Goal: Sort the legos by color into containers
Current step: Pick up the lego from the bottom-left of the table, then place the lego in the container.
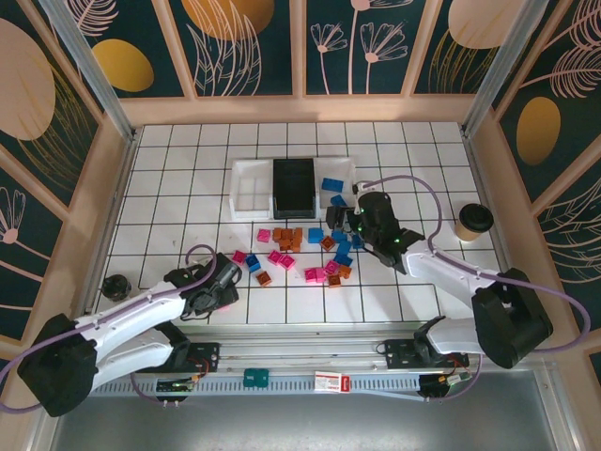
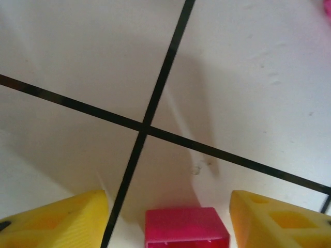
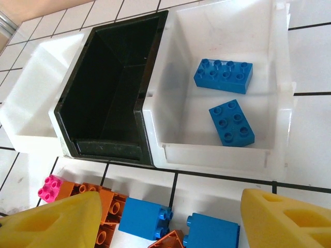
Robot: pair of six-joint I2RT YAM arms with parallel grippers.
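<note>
Straddling a pink brick point(image 2: 186, 228) at bottom centre, the left gripper point(image 2: 168, 204) leaves gaps on both sides; the right gripper point(image 3: 170, 202) gapes wide, empty, above blue bricks point(image 3: 144, 217) at lower frame.

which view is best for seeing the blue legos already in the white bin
The right wrist view: the two blue legos lie large and unobstructed in the right white bin, studs countable. The top external view shows them as small blue specks there; the left wrist view faces a pink lego instead.
</note>
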